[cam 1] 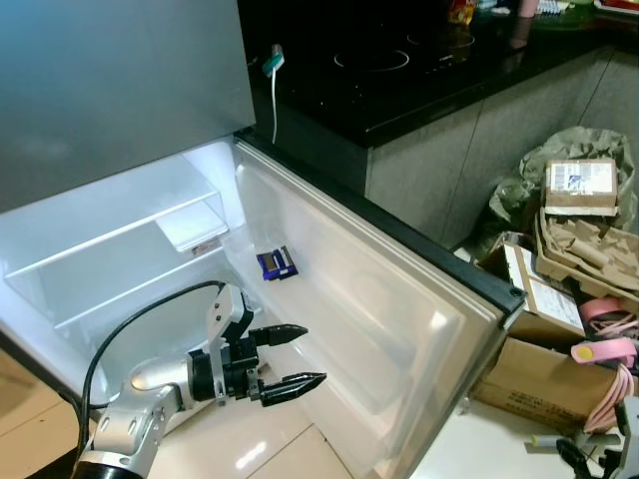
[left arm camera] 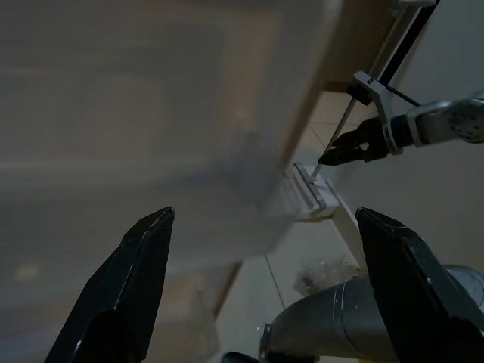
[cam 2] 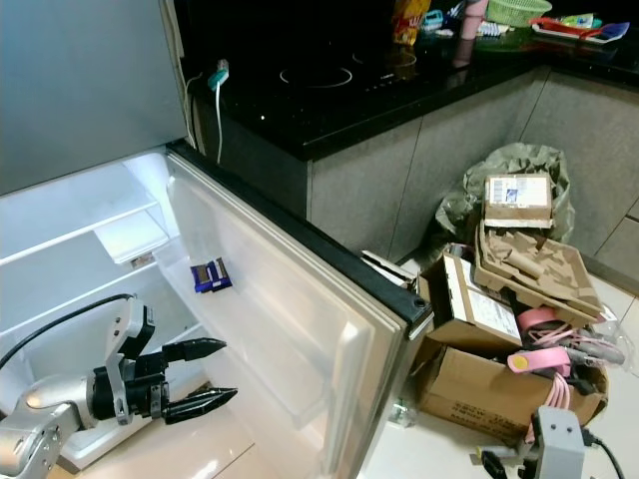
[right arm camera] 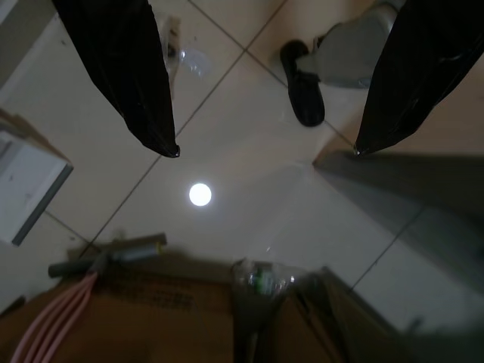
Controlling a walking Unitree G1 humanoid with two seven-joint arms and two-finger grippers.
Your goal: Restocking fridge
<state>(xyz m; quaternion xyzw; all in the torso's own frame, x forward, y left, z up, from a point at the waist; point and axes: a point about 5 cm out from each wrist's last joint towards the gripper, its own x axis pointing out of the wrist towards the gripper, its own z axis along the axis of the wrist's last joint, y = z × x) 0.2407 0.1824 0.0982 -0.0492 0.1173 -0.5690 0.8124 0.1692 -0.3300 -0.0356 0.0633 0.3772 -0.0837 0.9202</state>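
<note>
The fridge stands open and lit, and its white shelves hold nothing that I can see. Its door is swung out to the right. A small blue packet lies in an upper door shelf. My left gripper is low in front of the fridge opening, pointing at the door's inner side, open with nothing between its fingers. In the left wrist view the fingers face the pale door panel. My right gripper hangs open over the tiled floor, to the right of the door.
Cardboard boxes and crumpled packing paper are piled on the floor right of the door, with pink straps. A black counter with a hob runs behind. A white cable hangs by the fridge. A bottle lies on the floor.
</note>
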